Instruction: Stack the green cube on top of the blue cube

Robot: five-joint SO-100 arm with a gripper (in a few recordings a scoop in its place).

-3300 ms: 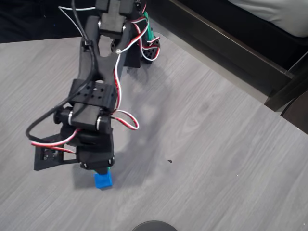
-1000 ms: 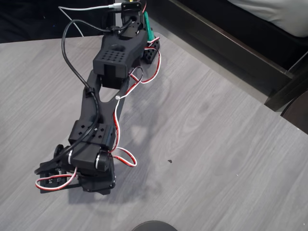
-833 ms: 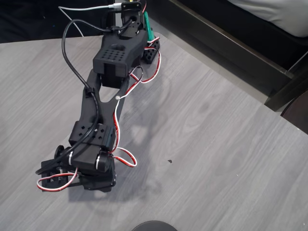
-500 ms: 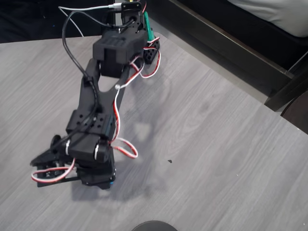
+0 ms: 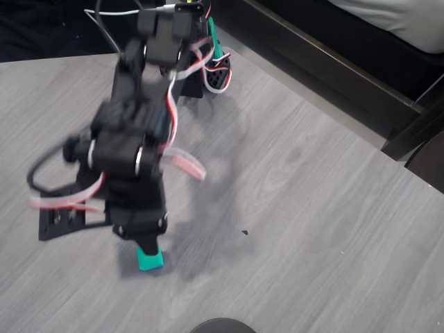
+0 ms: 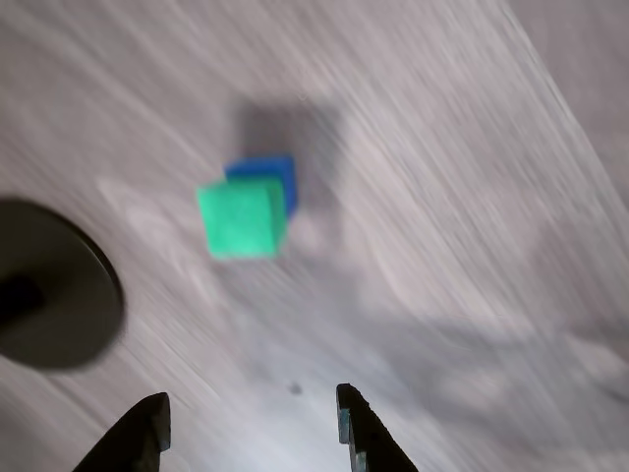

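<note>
Green cube (image 6: 241, 220) sits on top of the blue cube (image 6: 267, 174) on the grey wood-grain table (image 6: 442, 197), and we see it well clear of the gripper (image 6: 251, 433), whose jaws stand apart with nothing between them. From overhead, we find the green cube (image 5: 149, 259) just below the blurred gripper (image 5: 146, 243) near the table's (image 5: 298, 229) lower edge.

Grey wood-grain table (image 5: 312, 208) (dark furniture frame (image 5: 333, 69) behind).
</note>
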